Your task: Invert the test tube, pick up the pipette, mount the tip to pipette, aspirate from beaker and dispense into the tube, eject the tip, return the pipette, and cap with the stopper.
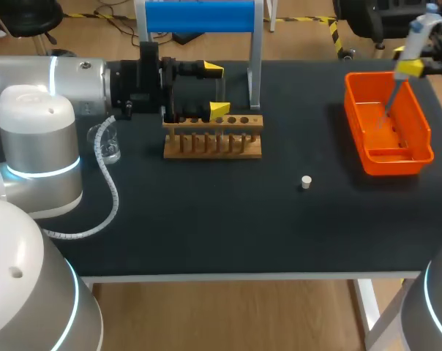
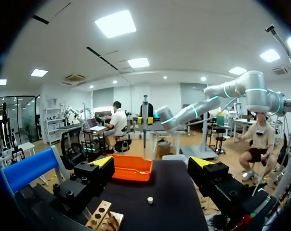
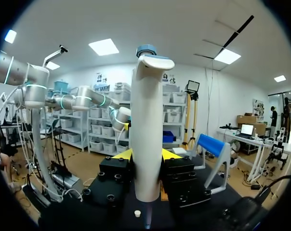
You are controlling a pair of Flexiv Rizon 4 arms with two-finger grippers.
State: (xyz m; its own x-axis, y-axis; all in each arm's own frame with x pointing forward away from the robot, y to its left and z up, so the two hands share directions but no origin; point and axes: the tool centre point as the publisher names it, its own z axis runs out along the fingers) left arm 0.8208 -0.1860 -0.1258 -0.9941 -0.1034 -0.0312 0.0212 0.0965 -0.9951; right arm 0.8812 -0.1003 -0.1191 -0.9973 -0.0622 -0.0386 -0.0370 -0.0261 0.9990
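My right gripper (image 1: pixel 413 67) is shut on the white pipette (image 1: pixel 418 36), holding it upright above the orange bin (image 1: pixel 422 124); the pipette's thin lower end points down into the bin. In the right wrist view the pipette (image 3: pixel 148 130) stands clamped between the yellow tips. My left gripper (image 1: pixel 216 89) stands open just behind the wooden test tube rack (image 1: pixel 214 139), with nothing gripped between its fingers. A small white stopper (image 1: pixel 306 182) lies on the black table between rack and bin, as does the stopper (image 2: pixel 150 199) ahead of the left gripper (image 2: pixel 152 163). I cannot make out the test tube.
A glass beaker (image 1: pixel 107 142) sits left of the rack, beside my left arm and its coiled cable. A stand with a blue bar (image 1: pixel 199 16) rises behind the rack. The orange bin (image 2: pixel 131 168) shows far ahead of the left gripper.
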